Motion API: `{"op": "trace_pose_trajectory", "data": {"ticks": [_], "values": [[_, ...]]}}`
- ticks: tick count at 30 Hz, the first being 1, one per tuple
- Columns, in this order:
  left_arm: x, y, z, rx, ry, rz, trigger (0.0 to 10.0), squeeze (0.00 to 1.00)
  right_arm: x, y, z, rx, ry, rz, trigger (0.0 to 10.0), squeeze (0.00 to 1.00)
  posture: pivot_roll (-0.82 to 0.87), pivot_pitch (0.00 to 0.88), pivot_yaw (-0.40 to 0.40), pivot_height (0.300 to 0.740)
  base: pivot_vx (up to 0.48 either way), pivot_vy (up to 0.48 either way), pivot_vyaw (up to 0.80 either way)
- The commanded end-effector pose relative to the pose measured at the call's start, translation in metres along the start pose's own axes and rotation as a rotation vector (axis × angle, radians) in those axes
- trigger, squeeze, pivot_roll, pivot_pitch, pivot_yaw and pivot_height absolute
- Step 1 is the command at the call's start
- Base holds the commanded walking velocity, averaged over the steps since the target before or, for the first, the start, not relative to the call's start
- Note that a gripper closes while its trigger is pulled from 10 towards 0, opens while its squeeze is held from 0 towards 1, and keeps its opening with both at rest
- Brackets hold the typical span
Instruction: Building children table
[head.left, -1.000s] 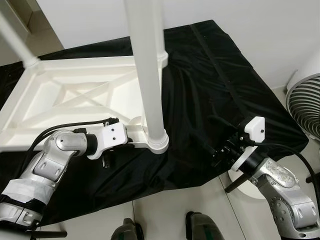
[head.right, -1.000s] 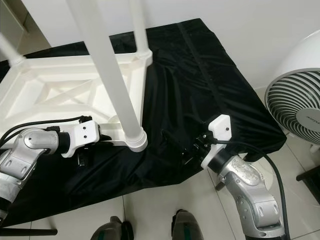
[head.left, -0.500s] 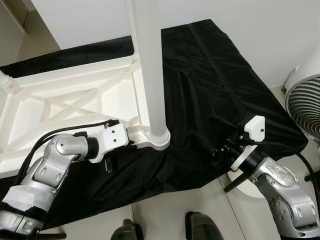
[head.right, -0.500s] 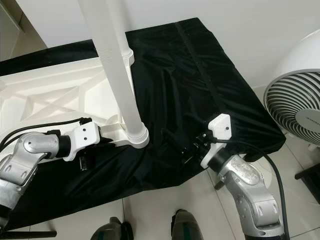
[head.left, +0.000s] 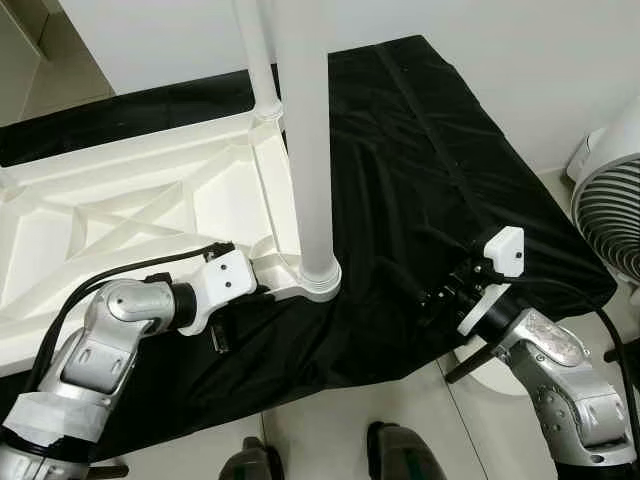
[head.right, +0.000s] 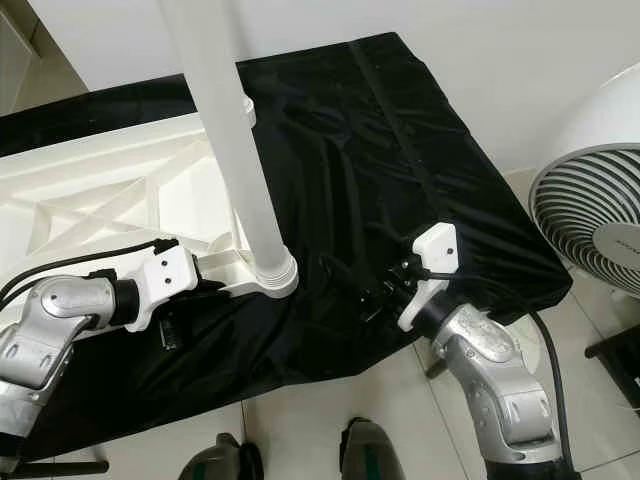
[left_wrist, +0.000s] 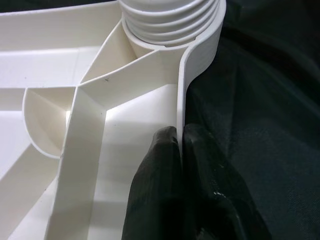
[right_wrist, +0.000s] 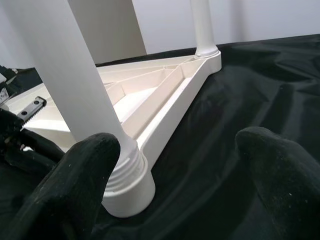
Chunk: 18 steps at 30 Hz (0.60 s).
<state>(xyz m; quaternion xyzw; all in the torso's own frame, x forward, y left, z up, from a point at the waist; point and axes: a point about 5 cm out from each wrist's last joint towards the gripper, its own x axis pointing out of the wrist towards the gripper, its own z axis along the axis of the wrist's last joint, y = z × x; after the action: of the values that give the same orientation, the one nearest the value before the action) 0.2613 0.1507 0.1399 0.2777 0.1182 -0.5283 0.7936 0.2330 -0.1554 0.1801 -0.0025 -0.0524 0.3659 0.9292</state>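
A white plastic children's table (head.left: 120, 210) lies upside down on a black cloth (head.left: 420, 150). One white leg (head.left: 305, 150) stands up from the near right corner socket (head.left: 320, 280). A second leg (head.left: 255, 60) rises at the far corner. My left gripper (left_wrist: 179, 134) is shut on the table's thin rim just beside that near socket, also seen at the left gripper (head.left: 262, 292). My right gripper (head.left: 440, 298) rests open over the cloth to the right of the near leg, and its fingers (right_wrist: 85, 165) are wide apart, touching nothing.
A white floor fan (head.right: 590, 210) stands on the tiled floor at the right, close to my right arm. The cloth hangs over the front edge above my feet (head.left: 400, 455). A white wall runs behind.
The table has turned about its near right corner, its far end swinging to my left. My left gripper stays on the rim. The right gripper has barely moved.
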Motion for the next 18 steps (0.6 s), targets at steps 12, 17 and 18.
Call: {"op": "trace_pose_trajectory", "data": {"ticks": [12,17,18], "values": [[0.009,-0.007,0.012,-0.082,-0.093,0.145,10.0,0.00,0.010,0.006,-0.005,0.031,0.013,0.089,10.0,0.00,-0.03,0.124,0.055,0.740,0.000,0.000,0.00],[0.011,-0.009,0.032,-0.148,-0.202,0.159,10.0,0.00,0.014,0.008,-0.005,0.027,0.017,0.130,10.0,0.00,-0.03,0.121,0.045,0.740,0.000,0.000,0.00],[0.010,-0.009,0.038,-0.172,-0.238,0.153,10.0,0.00,0.015,0.008,-0.005,0.024,0.019,0.143,10.0,0.00,-0.03,0.120,0.045,0.740,0.000,0.000,0.00]]}}
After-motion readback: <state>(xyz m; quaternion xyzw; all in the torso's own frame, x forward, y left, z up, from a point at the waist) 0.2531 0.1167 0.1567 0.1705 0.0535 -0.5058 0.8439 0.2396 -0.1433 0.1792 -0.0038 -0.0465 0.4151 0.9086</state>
